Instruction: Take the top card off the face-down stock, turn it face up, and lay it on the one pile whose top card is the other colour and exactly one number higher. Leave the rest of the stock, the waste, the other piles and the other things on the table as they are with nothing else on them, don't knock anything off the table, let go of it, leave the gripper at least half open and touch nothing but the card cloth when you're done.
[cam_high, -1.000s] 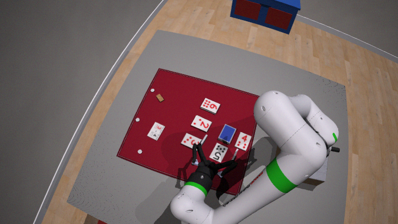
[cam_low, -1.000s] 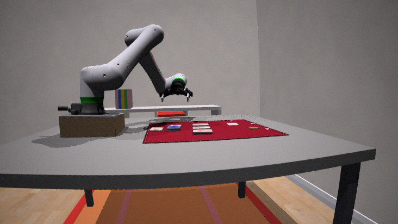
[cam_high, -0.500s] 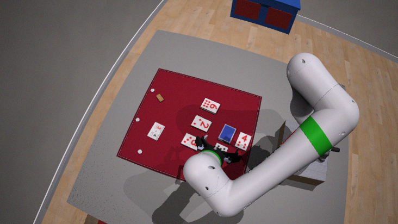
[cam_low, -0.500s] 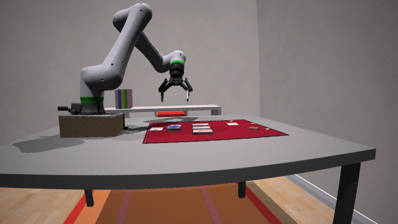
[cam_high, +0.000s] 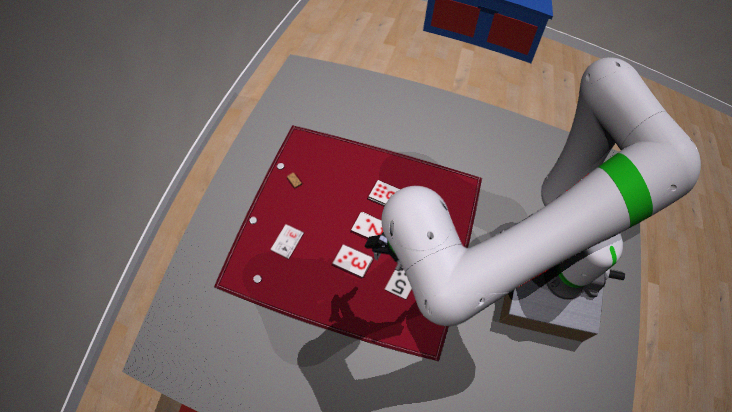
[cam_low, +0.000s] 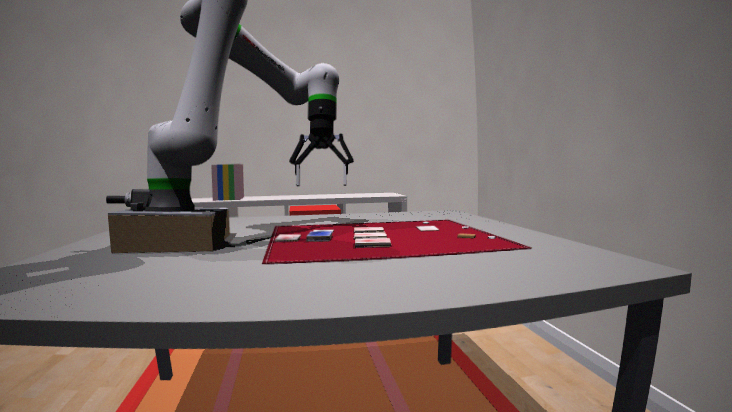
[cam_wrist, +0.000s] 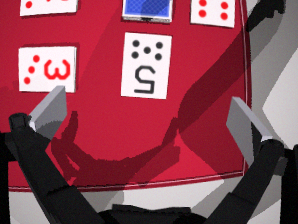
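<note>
Two fingertips of the end effector (cam_high: 381, 250) (cam_low: 321, 176) (cam_wrist: 149, 117) wide apart, nothing between; it hangs above the red card cloth (cam_high: 317, 204) (cam_low: 435, 245) (cam_wrist: 100, 120). Blue-backed stock (cam_low: 320, 234) (cam_wrist: 147, 7) lies below it, squared, beyond the black five (cam_high: 398, 284) (cam_wrist: 146, 66) in wrist view.

Exterior view: open air under the spread gripper (cam_high: 379, 245) (cam_low: 321, 176) (cam_wrist: 150, 112); all cards lie low. Three piles in a near-to-far row, slim gaps: red-pip pile (cam_high: 382, 191) (cam_low: 372, 242), red two (cam_high: 366, 225) (cam_low: 369, 235), red three (cam_high: 352, 261) (cam_low: 368, 229) (cam_wrist: 47, 69).

Wrist view: red cloth shows between red three, left, and black five (cam_high: 398, 284) (cam_wrist: 146, 66). Blue-backed stock (cam_low: 320, 234) (cam_wrist: 147, 7) crowds five's far end; red-pip card (cam_low: 287, 237) (cam_wrist: 212, 12) flanks stock, right.

Top view: wide lane between piles and waste (cam_high: 286, 241) (cam_low: 427, 228), left. Arm (cam_high: 537, 261) (cam_low: 199, 102) hides right side.
</note>
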